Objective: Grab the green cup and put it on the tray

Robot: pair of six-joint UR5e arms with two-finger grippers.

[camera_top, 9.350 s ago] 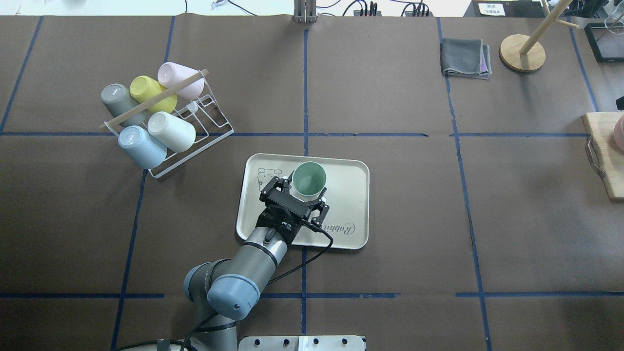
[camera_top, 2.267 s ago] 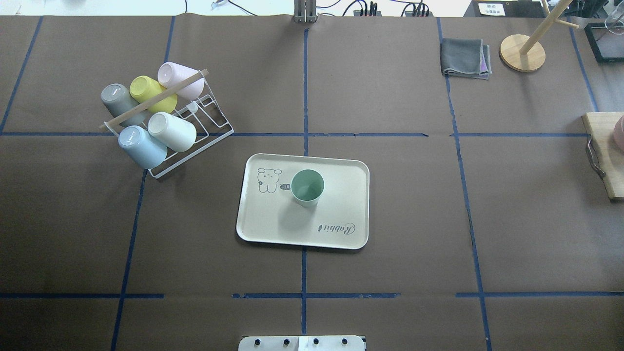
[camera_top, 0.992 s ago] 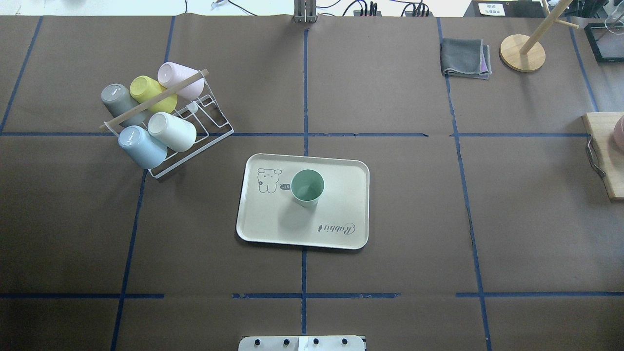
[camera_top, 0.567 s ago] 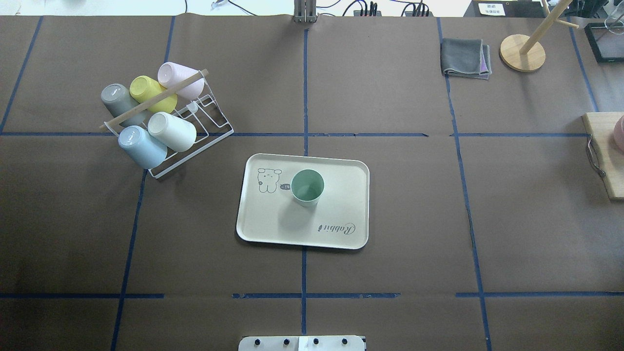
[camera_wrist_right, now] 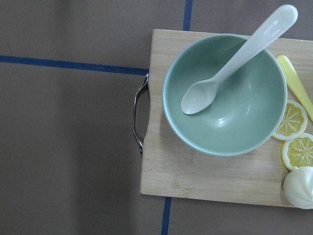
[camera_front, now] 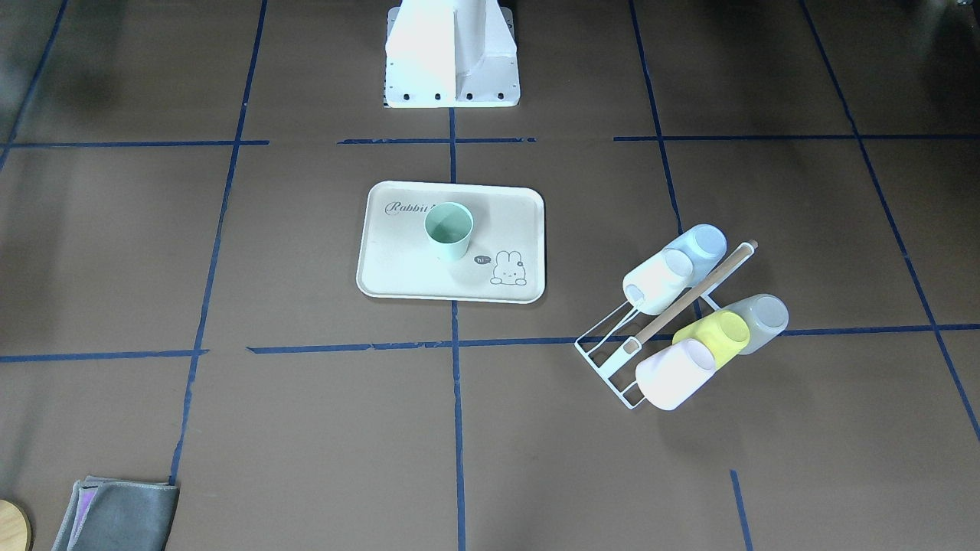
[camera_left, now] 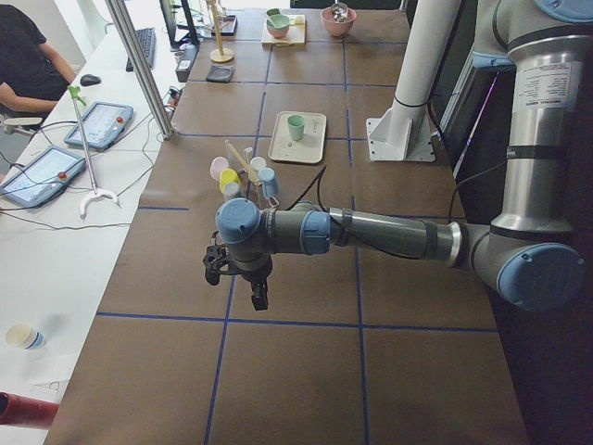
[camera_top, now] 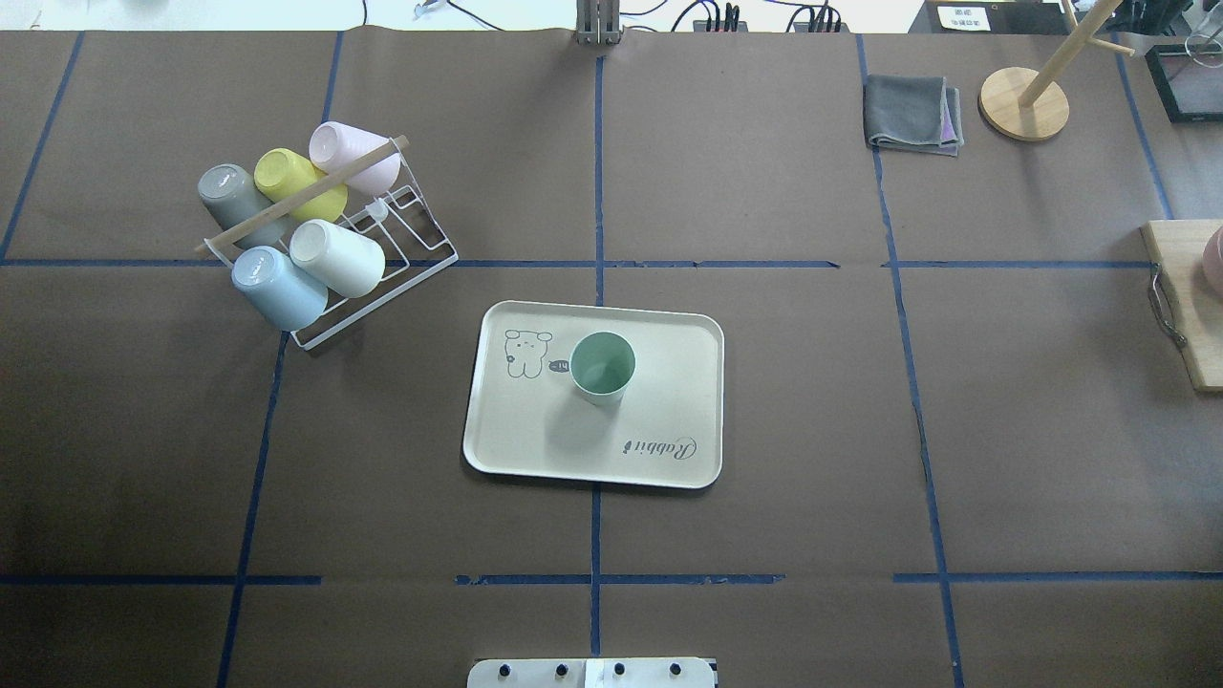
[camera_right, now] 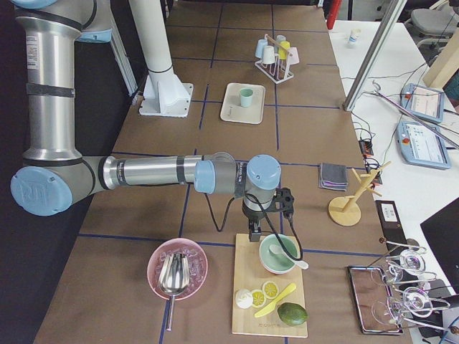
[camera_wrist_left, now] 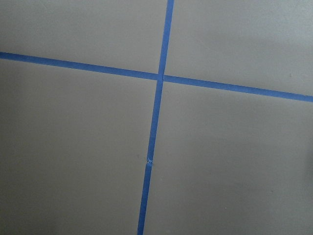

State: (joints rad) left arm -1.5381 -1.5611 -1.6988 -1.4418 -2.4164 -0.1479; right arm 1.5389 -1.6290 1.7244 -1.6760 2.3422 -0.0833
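At the table's left end, in the left side view alone, the left gripper (camera_left: 258,298) hangs over bare table (camera_left: 306,352). Whether it is open or closed, and whether it holds anything, cannot be told from there. Its wrist camera shows only a tape cross (camera_wrist_left: 160,77) and no fingers.

The right gripper (camera_right: 254,231) appears only in the right side view, above the far end of the board (camera_right: 247,276) and just beside the bowl (camera_right: 278,258); its opening likewise cannot be told. Its wrist view looks straight down on the bowl with a spoon (camera_wrist_right: 234,63) resting in it, and the lemon slices (camera_wrist_right: 292,120) are cut off at the frame's right edge. Both grippers lie outside the overhead and front views.

The green cup (camera_top: 602,363) stands upright, mouth up, on the tray (camera_top: 669,420), well apart from both grippers. Seen from the left gripper it lies beyond the rack (camera_top: 411,239); from the right gripper it is far up the table. In the front view the cup hides the end of the tray's script.

Compared with 9.3 s ago, the left gripper, then on the tray with a finger at either side of the cup, has left the overhead view. Cup and tray lie as they did 2.3 s ago.
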